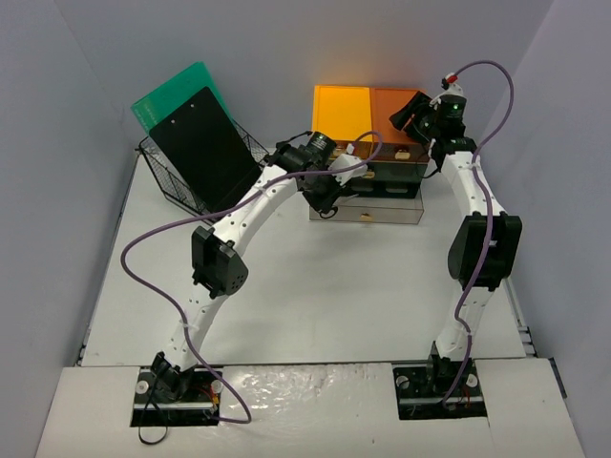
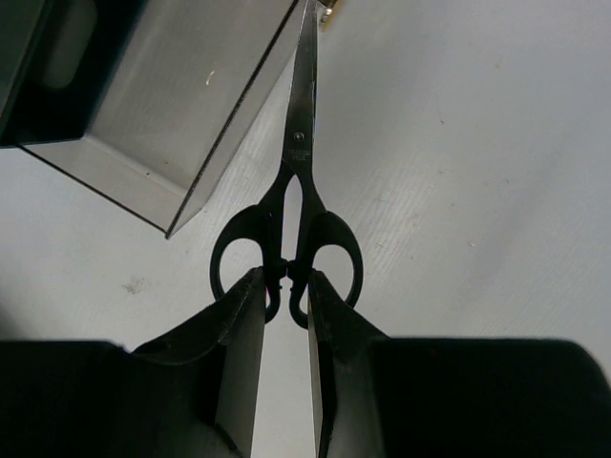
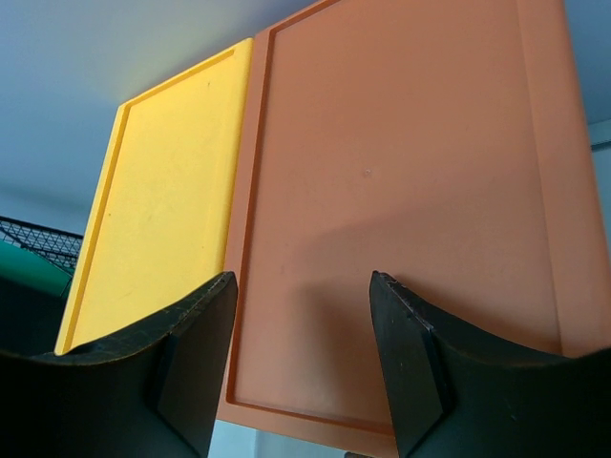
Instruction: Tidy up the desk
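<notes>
From above, the white desk [image 1: 334, 305] fills the floor of the view, with both arm bases at its near edge. At the back stands a drawer unit [image 1: 391, 176] with its lowest drawer [image 1: 377, 215] pulled out. The left gripper [image 1: 323, 194] hangs at the unit's left front corner. What it carries cannot be made out here. The right gripper [image 1: 409, 113] sits over the unit's orange lid [image 1: 387, 110], beside the yellow lid [image 1: 341, 110]. How its jaws stand is unclear from this angle. A wire basket [image 1: 167, 176] at the back left holds a black clipboard [image 1: 205, 148] and a green board [image 1: 177, 95], both leaning.

In the left wrist view, the left gripper [image 2: 286, 286] is clamped on black scissors [image 2: 299, 153] at the handle loops. The blades are closed and point away, with the tip cut off at the frame's top edge by a brass knob [image 2: 326, 8]. The grey drawer [image 2: 162, 114] lies to the left, partly out of frame, and the desk [image 2: 477, 143] lies beneath.

In the right wrist view, the right gripper [image 3: 304, 286] has its fingers [image 3: 191, 334] apart with nothing between them. Under and beyond it is the orange lid [image 3: 410, 172], and left of that the yellow lid [image 3: 162, 200]. A sliver of the basket [image 3: 38, 239] shows at the left edge.
</notes>
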Action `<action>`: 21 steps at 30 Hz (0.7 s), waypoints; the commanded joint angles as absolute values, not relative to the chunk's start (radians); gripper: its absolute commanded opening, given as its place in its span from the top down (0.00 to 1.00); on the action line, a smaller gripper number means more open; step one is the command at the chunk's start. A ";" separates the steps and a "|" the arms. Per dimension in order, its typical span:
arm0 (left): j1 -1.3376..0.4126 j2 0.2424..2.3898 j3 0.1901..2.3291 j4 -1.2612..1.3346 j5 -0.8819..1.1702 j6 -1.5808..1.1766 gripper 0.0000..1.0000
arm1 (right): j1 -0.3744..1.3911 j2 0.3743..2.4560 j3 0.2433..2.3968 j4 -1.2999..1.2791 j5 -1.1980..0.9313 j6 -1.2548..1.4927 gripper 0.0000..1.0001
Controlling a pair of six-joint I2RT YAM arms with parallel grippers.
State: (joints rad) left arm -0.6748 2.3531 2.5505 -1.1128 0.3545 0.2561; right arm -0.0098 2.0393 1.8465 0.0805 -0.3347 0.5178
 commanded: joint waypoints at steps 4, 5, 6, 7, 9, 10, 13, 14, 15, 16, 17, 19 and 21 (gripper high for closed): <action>-0.642 2.394 2.614 -1.001 0.360 0.308 1.00 | 0.034 2.120 1.768 -0.320 -0.314 0.499 0.44; -0.640 2.405 2.625 -0.990 0.361 0.307 1.00 | 0.035 2.121 1.770 -0.322 -0.312 0.498 0.44; -0.639 2.415 2.628 -0.975 0.363 0.306 1.00 | 0.037 2.121 1.772 -0.324 -0.310 0.496 0.44; -0.638 2.423 2.628 -0.962 0.364 0.305 1.00 | 0.038 2.121 1.775 -0.327 -0.308 0.494 0.44; -0.638 2.437 2.624 -0.915 0.371 0.300 1.00 | 0.042 2.120 1.780 -0.330 -0.302 0.492 0.44; -0.637 2.444 2.620 -0.896 0.368 0.296 1.00 | 0.043 2.121 1.782 -0.330 -0.302 0.492 0.44; -0.635 2.456 2.601 -0.831 0.355 0.282 1.00 | 0.048 2.118 1.786 -0.333 -0.300 0.489 0.44; -0.635 2.461 2.598 -0.814 0.343 0.278 1.00 | 0.050 2.117 1.787 -0.334 -0.299 0.486 0.44; -0.635 2.465 2.593 -0.795 0.331 0.276 1.00 | 0.052 2.117 1.789 -0.335 -0.297 0.484 0.44; -0.636 2.466 2.586 -0.770 0.318 0.275 1.00 | 0.052 2.117 1.790 -0.337 -0.296 0.482 0.44; -0.635 2.465 2.580 -0.742 0.295 0.273 1.00 | 0.053 2.116 1.790 -0.339 -0.294 0.481 0.44; -0.635 2.459 2.563 -0.704 0.274 0.269 1.00 | 0.054 2.116 1.790 -0.341 -0.291 0.474 0.44; -0.637 2.450 2.554 -0.691 0.257 0.263 1.00 | 0.054 2.114 1.786 -0.343 -0.285 0.470 0.44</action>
State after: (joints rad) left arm -0.6437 2.5149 2.5561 -0.8108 0.3080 0.2752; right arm 0.0279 2.0361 1.8654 0.0369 -0.2830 0.4853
